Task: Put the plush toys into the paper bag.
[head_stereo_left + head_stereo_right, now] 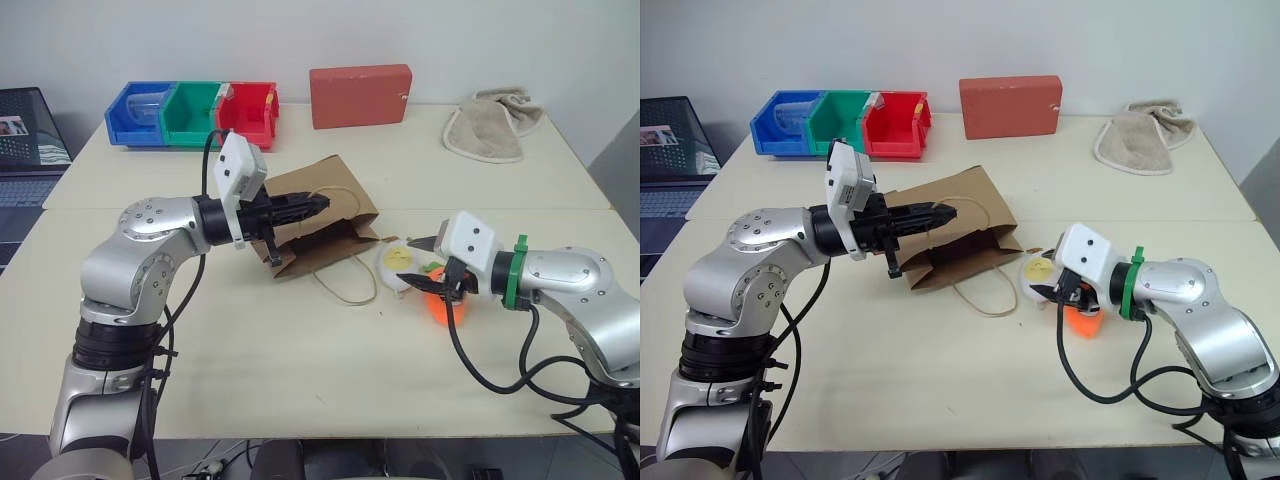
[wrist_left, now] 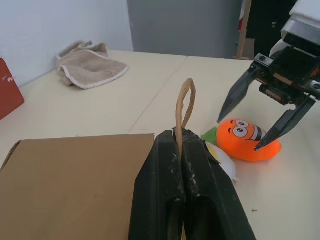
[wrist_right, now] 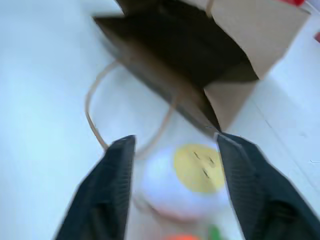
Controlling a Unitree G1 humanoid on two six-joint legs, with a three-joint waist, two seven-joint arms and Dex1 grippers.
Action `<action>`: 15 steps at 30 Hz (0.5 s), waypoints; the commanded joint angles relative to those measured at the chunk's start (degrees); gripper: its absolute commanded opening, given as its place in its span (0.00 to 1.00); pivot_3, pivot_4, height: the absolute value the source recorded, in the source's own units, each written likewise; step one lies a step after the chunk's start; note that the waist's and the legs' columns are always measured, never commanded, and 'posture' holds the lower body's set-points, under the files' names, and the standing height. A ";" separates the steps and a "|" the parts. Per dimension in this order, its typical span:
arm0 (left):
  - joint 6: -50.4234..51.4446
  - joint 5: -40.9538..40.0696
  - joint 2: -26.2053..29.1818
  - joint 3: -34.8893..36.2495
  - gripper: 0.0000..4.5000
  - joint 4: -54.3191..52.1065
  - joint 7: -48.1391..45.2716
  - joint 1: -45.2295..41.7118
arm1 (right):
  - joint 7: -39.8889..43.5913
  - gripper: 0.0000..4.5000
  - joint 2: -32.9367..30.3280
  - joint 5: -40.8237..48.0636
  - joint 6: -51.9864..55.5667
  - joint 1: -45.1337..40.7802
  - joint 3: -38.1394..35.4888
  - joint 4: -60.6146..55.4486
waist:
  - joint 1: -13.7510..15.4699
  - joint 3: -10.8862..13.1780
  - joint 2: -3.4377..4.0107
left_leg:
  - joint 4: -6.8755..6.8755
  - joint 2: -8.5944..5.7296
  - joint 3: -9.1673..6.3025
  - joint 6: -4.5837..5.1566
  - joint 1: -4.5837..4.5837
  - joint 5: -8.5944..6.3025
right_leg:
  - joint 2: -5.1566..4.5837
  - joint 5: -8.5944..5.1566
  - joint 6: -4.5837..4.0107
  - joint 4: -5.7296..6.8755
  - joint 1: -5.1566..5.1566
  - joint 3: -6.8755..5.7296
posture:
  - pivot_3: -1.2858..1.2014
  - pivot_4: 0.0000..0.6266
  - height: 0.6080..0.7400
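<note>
While left fingers (image 2: 186, 150) pinch one bag handle (image 2: 184, 107), right fingers (image 2: 260, 122) spread above two plush toys (image 2: 247, 139).

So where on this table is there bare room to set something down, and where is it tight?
Bare tabletop spans the near edge between the two arms, and a strip lies between the red box and the towel. It is crowded where the paper bag, egg toy, carrot toy and open right gripper meet.

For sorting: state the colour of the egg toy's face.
Yellow, on the white egg toy; the right wrist view shows it best.
</note>
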 commanded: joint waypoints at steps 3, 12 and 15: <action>1.61 -2.54 1.50 2.46 0.00 -1.45 -0.14 -1.27 | -3.70 0.60 1.69 -10.19 -10.08 1.11 9.19 4.01 | 0.10 0.01 -0.01 | 0.00 -0.01 0.00 -0.01 -0.02 0.00 | -0.01 0.00 0.00 0.00 -0.01 0.00 | 0.52 0.24 1.00; 2.59 -3.53 2.13 3.01 0.00 -1.81 0.43 -1.56 | -8.36 0.52 1.35 -24.88 -21.02 -0.01 12.73 15.80 | 0.34 0.02 -0.03 | 0.03 -0.05 -0.01 -0.03 -0.02 0.02 | -0.05 0.00 0.00 0.00 0.01 -0.01 | 0.52 0.24 1.00; 2.83 -3.83 2.40 3.12 0.00 -1.66 0.39 -1.80 | -7.92 0.31 0.75 -26.34 -23.07 0.25 11.84 16.69 | 0.35 0.01 -0.03 | 0.03 -0.04 -0.02 -0.03 -0.02 0.02 | -0.05 0.00 0.00 0.01 0.02 -0.03 | 0.52 0.24 1.00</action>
